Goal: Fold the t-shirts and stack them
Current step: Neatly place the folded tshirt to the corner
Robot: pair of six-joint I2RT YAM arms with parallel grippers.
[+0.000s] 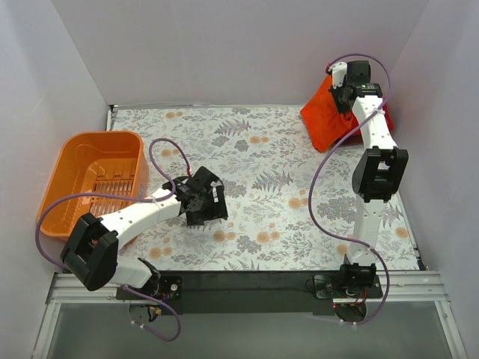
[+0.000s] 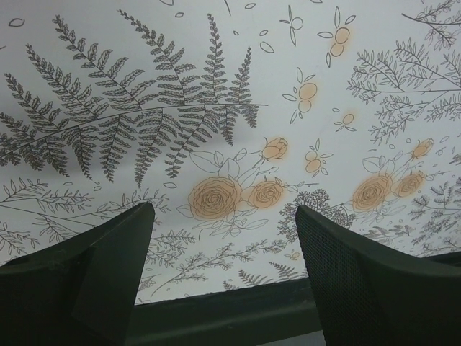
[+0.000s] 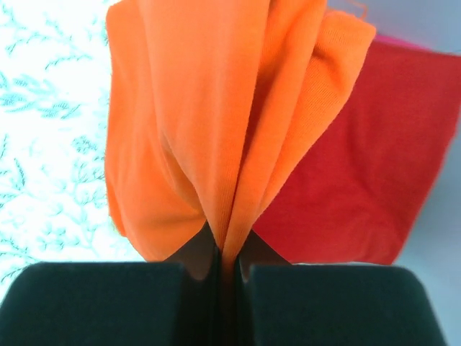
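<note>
My right gripper [image 1: 338, 96] is at the far right corner of the table, shut on the bright orange-red t-shirt [image 1: 323, 114], which hangs from it in folds; the pinched cloth fills the right wrist view [image 3: 216, 130] above the gripper [image 3: 225, 254]. The deeper red t-shirt [image 3: 360, 173] lies flat beneath and to the right; in the top view only a sliver [image 1: 387, 116] shows behind the arm. My left gripper [image 1: 206, 215] is open and empty, low over the floral cloth at the near left; its fingers [image 2: 346, 274] frame bare pattern.
A rigid orange plastic basket [image 1: 71, 187] stands at the left edge, beside the left arm. The floral tablecloth [image 1: 262, 172] covers the table between white walls. A purple cable loops above the left arm. A black rail runs along the near edge.
</note>
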